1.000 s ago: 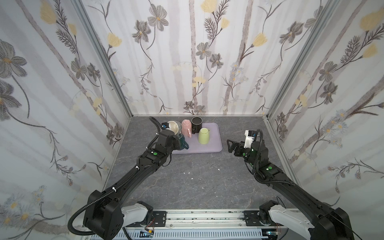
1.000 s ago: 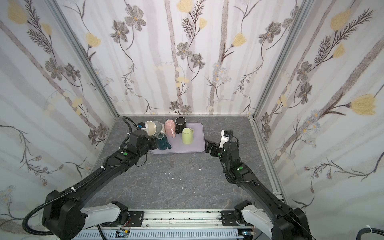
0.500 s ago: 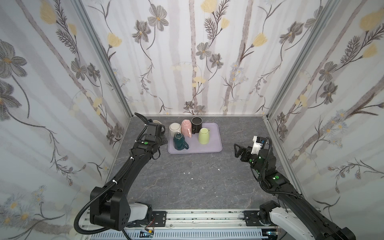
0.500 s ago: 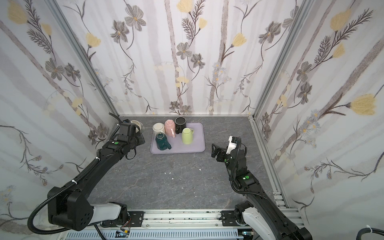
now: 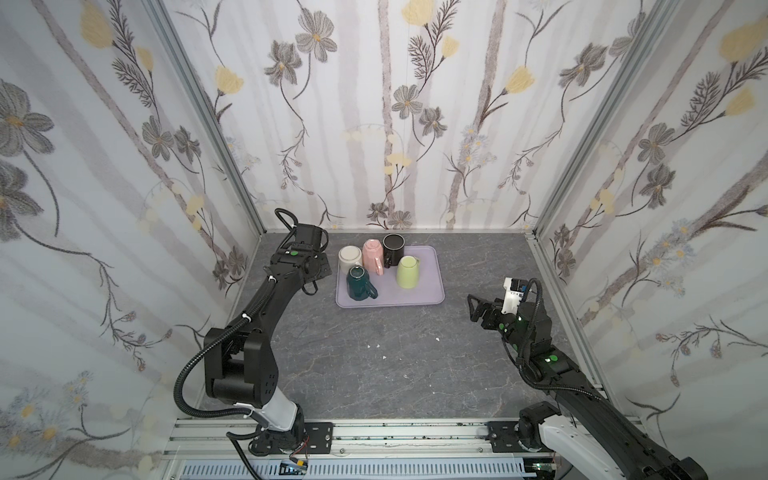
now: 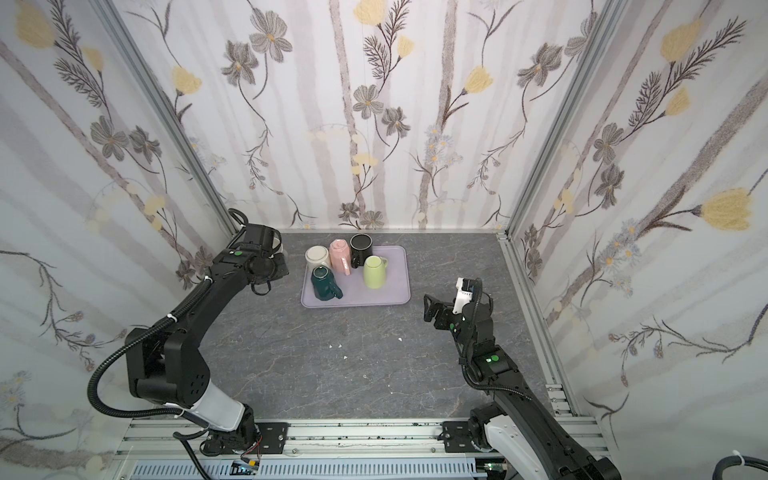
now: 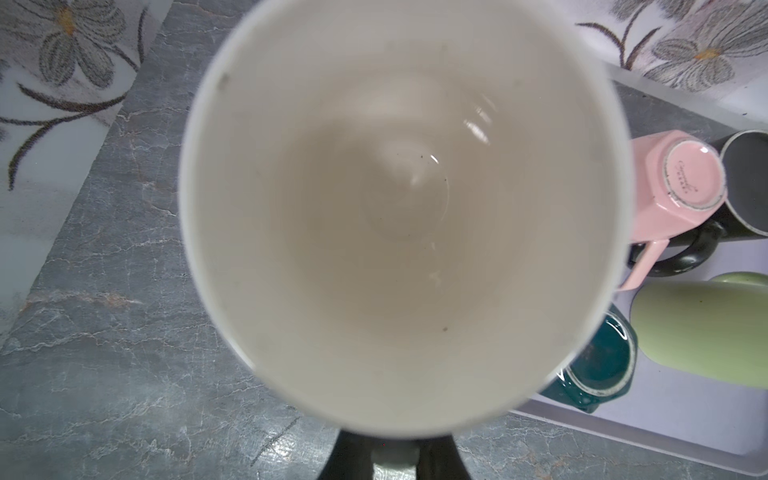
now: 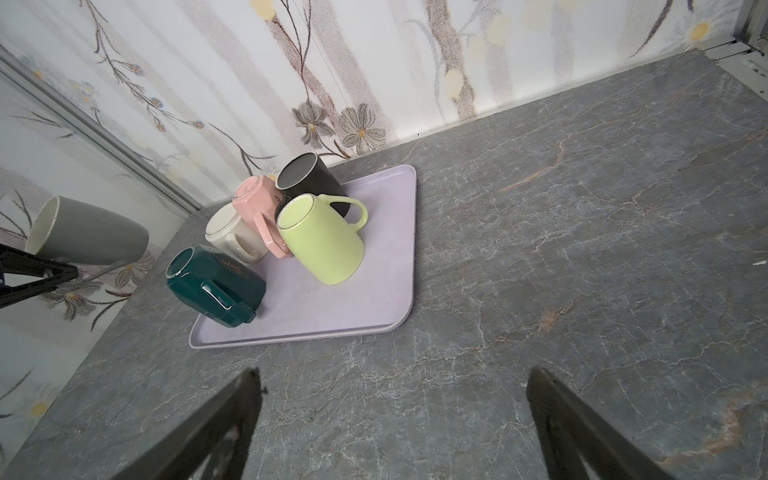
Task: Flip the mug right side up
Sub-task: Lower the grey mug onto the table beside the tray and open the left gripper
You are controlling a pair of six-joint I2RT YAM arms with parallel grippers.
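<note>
- Grey marbled tabletop (image 5: 374,374), walled in flowered paper. In both top views a lilac rectangular plastic tray (image 5: 390,302) carries five mugs. The dark green faceted mug (image 5: 359,284) stands bottom up. The cream mug (image 5: 350,255), pink mug (image 5: 372,255) and lime-green mug (image 5: 407,272) stand bottom up, and the black mug (image 5: 393,247) stands mouth up.
- The right gripper (image 5: 473,307) hangs to the right of the tray, well apart from it.
- Right wrist view: the right gripper's jaws gape wide and hold nothing. Left of the tray, a grey ceramic mug with a white inside (image 8: 87,237) is held aloft on its side, mouth facing away from the tray. The left gripper (image 8: 68,272) is under it.
- Left wrist view: the mug's white inside fills the frame and hides part of the tray. The left jaws are clamped tight on it at its handle.
</note>
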